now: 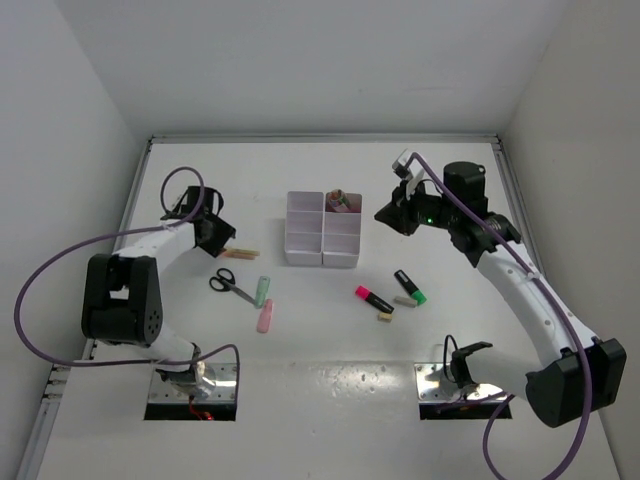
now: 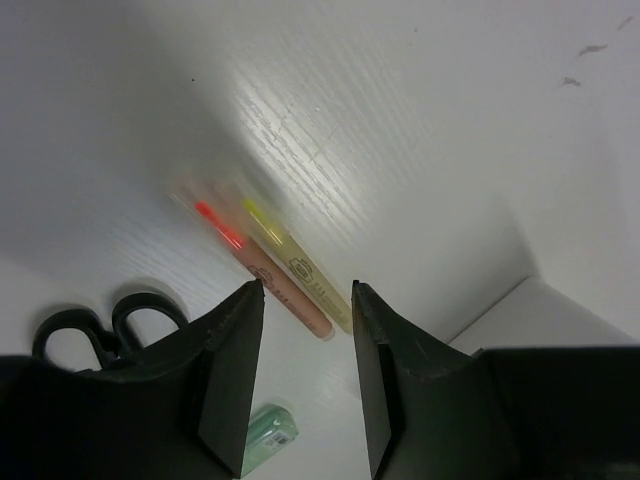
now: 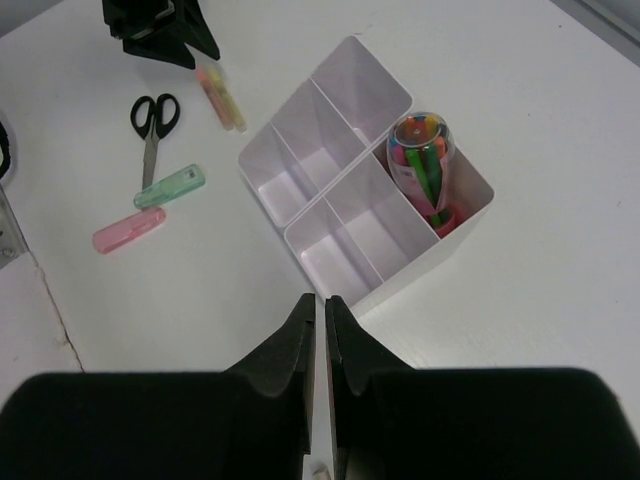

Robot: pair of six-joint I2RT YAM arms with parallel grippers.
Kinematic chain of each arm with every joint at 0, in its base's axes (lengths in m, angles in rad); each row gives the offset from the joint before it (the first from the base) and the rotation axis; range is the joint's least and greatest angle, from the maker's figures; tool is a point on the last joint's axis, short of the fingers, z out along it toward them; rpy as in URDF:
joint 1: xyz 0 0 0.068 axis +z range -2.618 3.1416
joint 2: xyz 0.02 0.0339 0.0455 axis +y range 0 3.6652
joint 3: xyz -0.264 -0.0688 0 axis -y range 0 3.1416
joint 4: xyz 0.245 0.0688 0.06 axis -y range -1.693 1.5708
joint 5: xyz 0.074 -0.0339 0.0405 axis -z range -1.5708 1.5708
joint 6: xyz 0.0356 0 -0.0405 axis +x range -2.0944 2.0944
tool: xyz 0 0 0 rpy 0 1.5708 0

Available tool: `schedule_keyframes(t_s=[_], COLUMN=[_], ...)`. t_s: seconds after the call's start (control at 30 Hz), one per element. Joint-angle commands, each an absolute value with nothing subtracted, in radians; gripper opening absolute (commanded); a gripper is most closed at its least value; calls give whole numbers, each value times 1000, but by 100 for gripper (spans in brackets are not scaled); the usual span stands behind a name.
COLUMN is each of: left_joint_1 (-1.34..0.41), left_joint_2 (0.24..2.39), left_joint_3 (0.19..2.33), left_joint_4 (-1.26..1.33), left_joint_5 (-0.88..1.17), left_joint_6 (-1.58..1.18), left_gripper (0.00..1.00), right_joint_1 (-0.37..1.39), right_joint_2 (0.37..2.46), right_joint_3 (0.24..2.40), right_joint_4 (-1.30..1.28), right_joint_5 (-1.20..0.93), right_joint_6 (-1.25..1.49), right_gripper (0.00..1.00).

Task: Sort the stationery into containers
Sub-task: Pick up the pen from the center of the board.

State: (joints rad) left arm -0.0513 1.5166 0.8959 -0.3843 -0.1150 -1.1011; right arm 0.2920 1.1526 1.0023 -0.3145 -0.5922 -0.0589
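Step in hand: the left gripper (image 2: 307, 298) appears to be lining up on two thin pen-like sticks, one peach and one pale yellow (image 2: 285, 290), which lie side by side and touching on the white table (image 1: 320, 360), left of centre in the top view.
Left jaws: partly apart with nothing between them. The near ends of the sticks sit just beyond the tips.
Right jaws: the right gripper (image 3: 320, 305) is closed almost to touching and holds nothing. It hovers near the tray's right side.
Doing it well: the jaws should straddle one stick across its width, well along its length, and come down square before closing. Because the pair touch, a careless close could pinch both or flick one away.
Nearby clutter: the black-handled scissors (image 2: 100, 320) and a pastel green stick (image 2: 270, 425) lie close below, so the approach should stay clear of them.
Container: the white plastic six-compartment organizer tray (image 3: 425, 262) stands at upper centre of the top view.
Contents: one far corner compartment holds a clear domed capsule of pink, green and orange pieces (image 3: 422, 160). The other five look empty.
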Motion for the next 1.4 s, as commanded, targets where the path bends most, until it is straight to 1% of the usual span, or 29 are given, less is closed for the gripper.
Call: schedule_keyframes(t_s=[0.0, 0.43, 0.67, 0.93, 1.13, 1.37], left_joint_1=[-51, -51, -28, -6, -6, 3], left_joint_2=[1574, 1634, 1634, 1663, 1672, 1624], left_joint_3=[930, 930, 942, 960, 937, 910], left_joint_4=[-350, -311, -301, -301, -290, -290], left_joint_5=[-132, -112, -91, -81, -78, -78], left_joint_6=[-1163, -1197, -1187, -1178, -1169, -1160], left_gripper=[46, 46, 44, 36, 36, 36], right_joint_1=[291, 291, 291, 291, 291, 291], right_joint_2=[1129, 1129, 1129, 1138, 1138, 1138], right_joint_3=[997, 988, 979, 979, 979, 979], right_joint_4=[-278, -278, -268, -268, -268, -268], right_joint_5=[-580, -571, -571, -561, -561, -552], right_joint_6=[-61, -71, -71, -71, -71, -71], right_gripper=[8, 7, 7, 6, 6, 6])
